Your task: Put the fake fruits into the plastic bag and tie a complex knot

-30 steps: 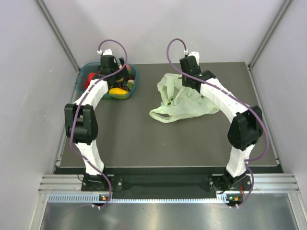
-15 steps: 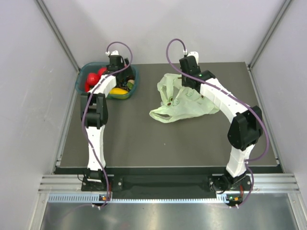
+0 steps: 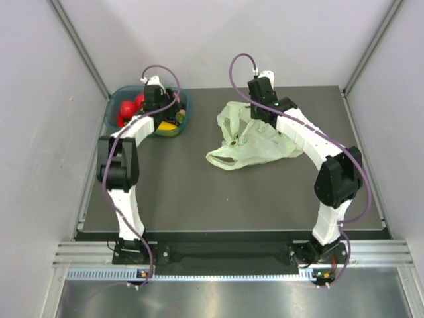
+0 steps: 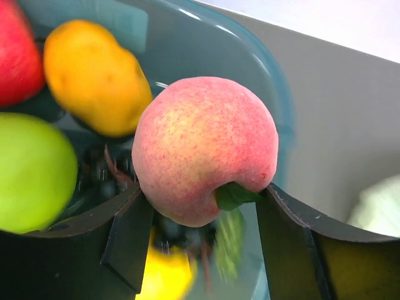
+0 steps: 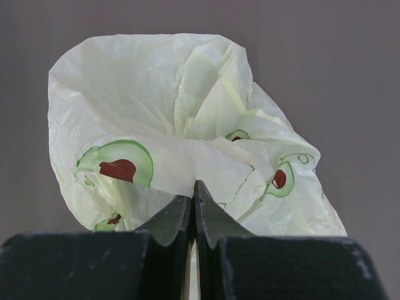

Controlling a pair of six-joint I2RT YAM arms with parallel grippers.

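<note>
In the left wrist view a pink peach (image 4: 203, 147) sits between the two black fingers of my left gripper (image 4: 203, 200), which is shut on it, both fingers touching its sides. Below it in the teal tub (image 4: 250, 69) lie a red apple (image 4: 15, 50), a yellow-orange mango (image 4: 94, 75), a green apple (image 4: 31, 172) and dark grapes (image 4: 100, 178). From above, the left gripper (image 3: 161, 111) hangs over the tub (image 3: 114, 109). The pale green plastic bag (image 3: 255, 149) lies crumpled at mid-table. My right gripper (image 5: 194, 187) is shut on a fold of the bag (image 5: 156, 94).
The tub stands at the table's back left corner, near the left wall. The bag lies between the two arms, with the right arm (image 3: 311, 139) arching over its right side. Dark tabletop (image 3: 199, 192) stretches toward the near edge.
The left gripper has closed on the peach inside the tub, and the left arm's elbow has swung back to the left. The right arm and the bag have not moved.
</note>
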